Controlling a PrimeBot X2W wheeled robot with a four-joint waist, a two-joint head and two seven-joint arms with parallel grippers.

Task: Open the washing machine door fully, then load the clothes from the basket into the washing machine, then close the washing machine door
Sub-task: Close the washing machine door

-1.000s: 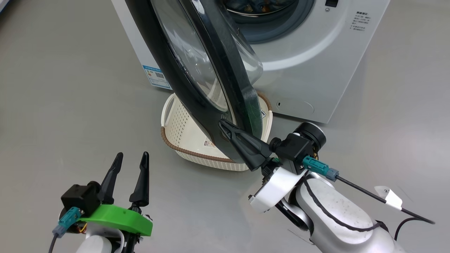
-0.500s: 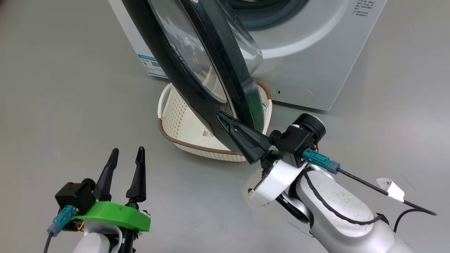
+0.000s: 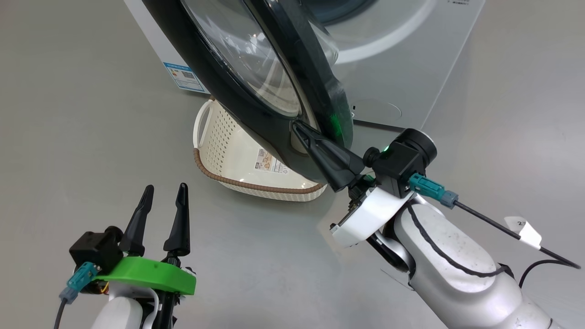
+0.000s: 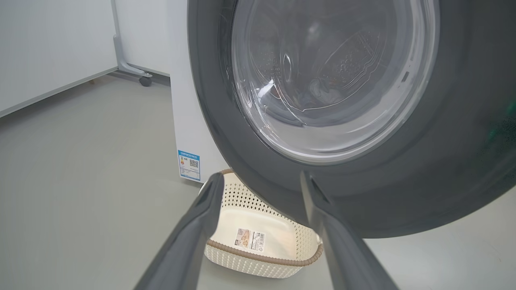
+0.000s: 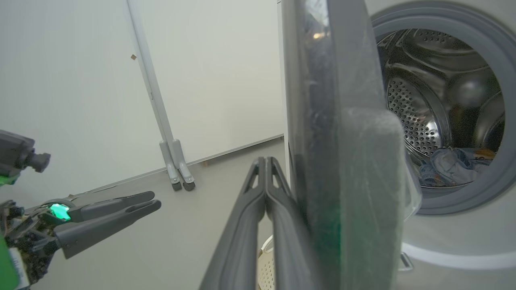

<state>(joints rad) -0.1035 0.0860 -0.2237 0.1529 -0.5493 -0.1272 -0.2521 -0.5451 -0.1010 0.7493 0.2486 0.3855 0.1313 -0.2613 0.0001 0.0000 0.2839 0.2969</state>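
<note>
Pointing right gripper (image 3: pixel 299 130), fingers together on nothing, toward washing machine (image 3: pixel 402 59) far right; touching near-left face of washing machine door (image 3: pixel 242 59), standing edge-on, half-open; needing push far-right. Hanging left gripper (image 3: pixel 165 189), fingers apart, farther off. Noting basket (image 3: pixel 256 186) beneath, clothes (image 5: pixel 447 167) in drum (image 5: pixel 415 112).
</note>
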